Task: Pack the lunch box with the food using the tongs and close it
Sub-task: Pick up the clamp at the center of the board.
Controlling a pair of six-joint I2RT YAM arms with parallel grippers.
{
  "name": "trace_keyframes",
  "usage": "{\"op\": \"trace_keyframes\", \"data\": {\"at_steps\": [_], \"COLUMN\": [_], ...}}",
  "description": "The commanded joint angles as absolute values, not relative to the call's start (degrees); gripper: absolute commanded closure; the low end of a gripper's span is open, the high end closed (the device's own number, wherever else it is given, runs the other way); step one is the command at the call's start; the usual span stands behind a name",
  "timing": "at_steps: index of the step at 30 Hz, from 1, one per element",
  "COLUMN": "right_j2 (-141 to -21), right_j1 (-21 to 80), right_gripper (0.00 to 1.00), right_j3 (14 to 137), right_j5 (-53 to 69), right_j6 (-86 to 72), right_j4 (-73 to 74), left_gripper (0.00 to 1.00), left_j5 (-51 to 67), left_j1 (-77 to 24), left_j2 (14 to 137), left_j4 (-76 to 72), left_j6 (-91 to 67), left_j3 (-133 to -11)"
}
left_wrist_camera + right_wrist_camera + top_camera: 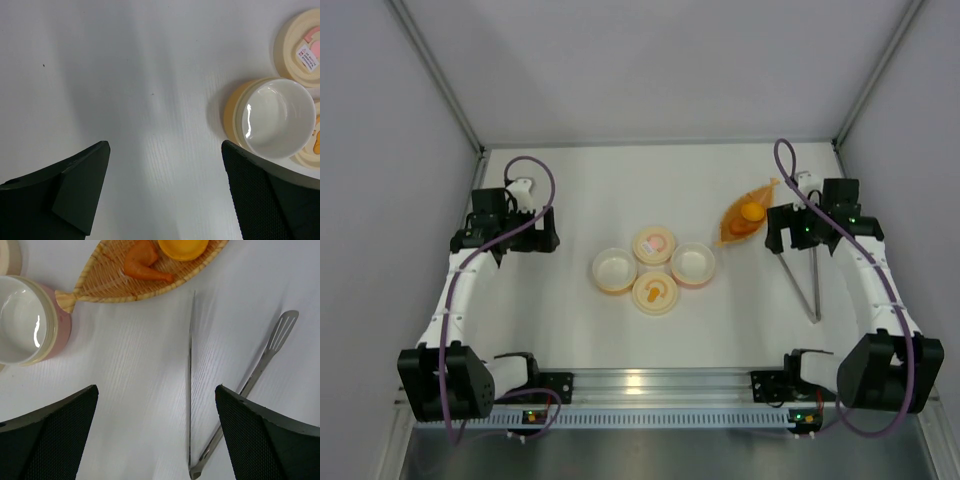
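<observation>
Right claw (156, 390): jaws spread wide, empty, touching nothing. Straight below it, between the fingers, the tongs (190, 365) lie flat on the counter (130, 370). Their long axis runs near to far, hinge toward the robot, tips toward the leaf dish (110, 287) holding the food (146, 266). The right arm is much the nearer. Left claw (165, 145): also wide and empty, just beside the open yellow tub (231, 107).
</observation>
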State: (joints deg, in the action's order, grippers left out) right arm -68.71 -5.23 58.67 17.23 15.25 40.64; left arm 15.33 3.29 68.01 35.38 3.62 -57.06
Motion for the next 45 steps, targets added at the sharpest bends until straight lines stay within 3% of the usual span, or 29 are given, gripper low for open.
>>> {"op": "trace_keyframes", "data": {"at_steps": [1, 18, 45], "right_j2": [-70.0, -76.1, -96.4], "right_j1": [-6.5, -11.4, -13.4], "right_gripper": [0.01, 0.01, 0.03], "right_j3": [62.8, 58.8, 57.4], "right_j5": [16.3, 0.6, -0.5], "right_j6": [14.6, 23.6, 23.0], "right_j4": [45.8, 59.3, 43.5], "left_gripper": [0.02, 0.02, 0.02], "left_j5": [15.3, 16.9, 16.7], "left_j1": [3.3, 3.3, 3.3], "left_j2": [66.7, 68.9, 74.6], "left_j4": [35.7, 36.5, 34.4], "left_j6": [5.4, 10.6, 11.3], "left_j3": [-58.9, -59.4, -59.8]}}
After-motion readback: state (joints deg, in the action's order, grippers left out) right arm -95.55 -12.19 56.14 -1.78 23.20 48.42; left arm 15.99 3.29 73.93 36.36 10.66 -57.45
